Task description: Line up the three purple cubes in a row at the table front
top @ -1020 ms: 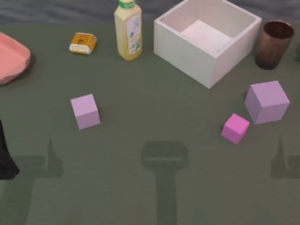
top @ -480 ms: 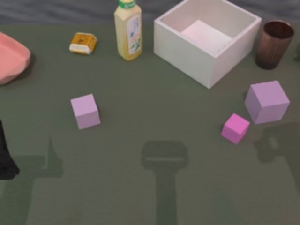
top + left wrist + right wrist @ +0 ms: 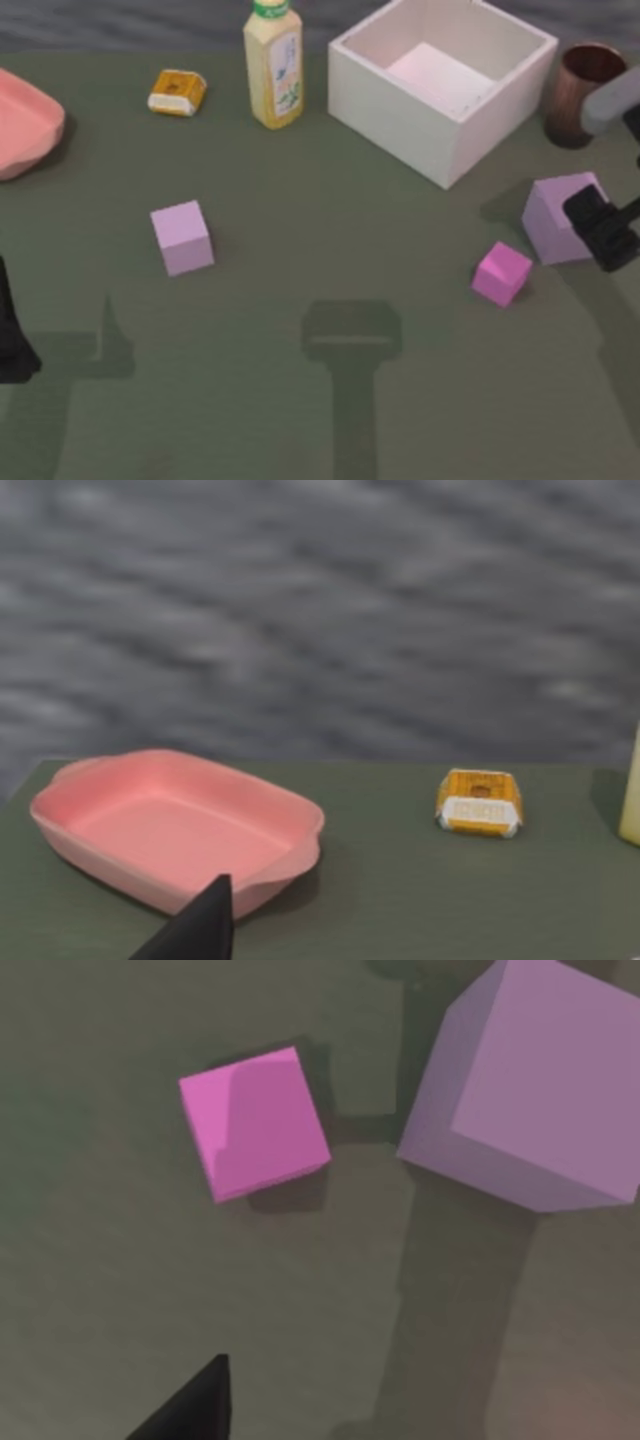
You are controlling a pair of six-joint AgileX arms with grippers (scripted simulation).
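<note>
Olive table (image 3: pixel 300 200); right gripper (image 3: pixel 603 232) over large lilac cube (image 3: pixel 556 212).

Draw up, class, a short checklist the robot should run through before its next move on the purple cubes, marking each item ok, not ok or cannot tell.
1. Right gripper above the large lilac cube: ok.
2. Right gripper open: cannot tell.
3. Small magenta cube apart from the large cube: ok.
4. Medium lilac cube free, table front bare: ok.
5. Cubes in a row: not ok.
6. Left gripper parked at left edge: ok.
</note>
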